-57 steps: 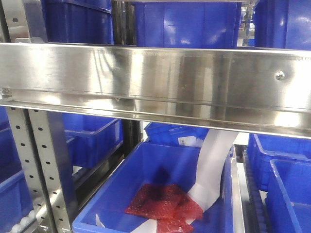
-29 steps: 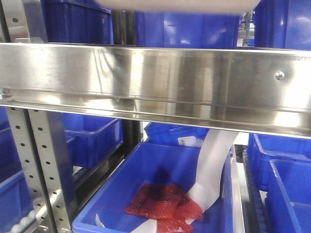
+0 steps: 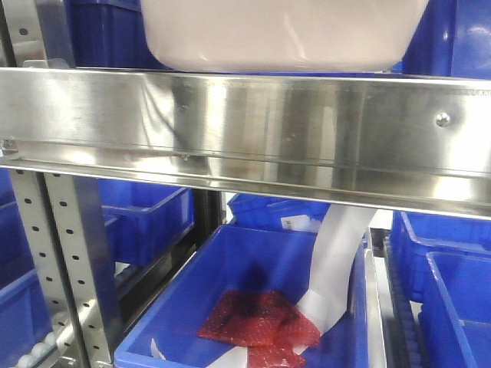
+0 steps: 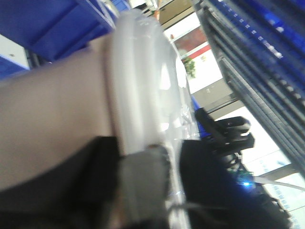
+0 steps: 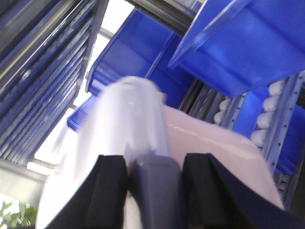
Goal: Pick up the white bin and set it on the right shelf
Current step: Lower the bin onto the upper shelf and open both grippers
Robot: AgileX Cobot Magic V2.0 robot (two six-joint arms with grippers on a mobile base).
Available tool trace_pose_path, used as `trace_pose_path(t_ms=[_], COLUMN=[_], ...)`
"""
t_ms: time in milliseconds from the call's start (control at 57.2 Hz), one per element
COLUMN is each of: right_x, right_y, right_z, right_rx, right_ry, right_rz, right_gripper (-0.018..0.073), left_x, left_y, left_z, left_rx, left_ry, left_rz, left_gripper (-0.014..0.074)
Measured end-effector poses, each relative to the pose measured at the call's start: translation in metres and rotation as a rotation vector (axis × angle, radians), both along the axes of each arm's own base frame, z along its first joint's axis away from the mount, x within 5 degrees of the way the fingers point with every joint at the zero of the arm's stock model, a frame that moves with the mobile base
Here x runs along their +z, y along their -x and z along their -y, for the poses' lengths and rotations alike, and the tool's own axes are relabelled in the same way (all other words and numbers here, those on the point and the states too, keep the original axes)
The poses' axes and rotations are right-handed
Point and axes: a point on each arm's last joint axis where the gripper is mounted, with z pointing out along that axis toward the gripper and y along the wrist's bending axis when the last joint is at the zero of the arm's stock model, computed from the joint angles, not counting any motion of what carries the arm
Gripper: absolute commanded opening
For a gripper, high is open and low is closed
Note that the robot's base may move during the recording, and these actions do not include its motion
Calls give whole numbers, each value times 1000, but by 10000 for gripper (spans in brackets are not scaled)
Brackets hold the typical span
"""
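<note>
Left end effector and right end effector clamped on white bin rim — carry level, clear front rail of right shelf before lowering.

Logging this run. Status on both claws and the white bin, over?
Both shut on white bin rim: left claw, right claw. Bin low over right shelf front rail, seated or not unclear. Close behind it, blue bins.
</note>
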Motion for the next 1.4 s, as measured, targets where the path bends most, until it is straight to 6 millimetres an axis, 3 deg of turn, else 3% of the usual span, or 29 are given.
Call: trace_pose_path(t_ms=[52,157,402,700,857,980,1120,1312,1347,1400], right_x=[0,-2,-8,-16,-7,13,46,93,98,103], right_y=[0,1,0,-2,6,21,49,101,108,121], right_z=[-1,-5,-6,7,9,6,-2,-14,-16,-18], right_rx=[9,24,26,-71,-79,-67,-36,-15,-11,-4], right_ry=[15,66,220,529,649,700,714,720,726,732], right_rz=[6,19,37,56,91,150,249,383,397,406], right_gripper=[657,636,636,636,635,631,516,104,59,78], left_x=[0,-1,-2,-16,-23,-12,16,61,65,72], left_y=[0,-1,-3,-8,-6,7,35,88,95,107], left_z=[1,3,2,-2,-5,-6,-5,-6,-7,-10], left_rx=[1,10,47,104,93,64,5,-48,-49,-41], left_ry=[-6,-13,-24,-225,-359,-443,-481,-537,-557,-600], left_rz=[1,0,-2,18,42,96,177,318,332,339], left_gripper=[485,563,556,556,555,510,356,103,70,21])
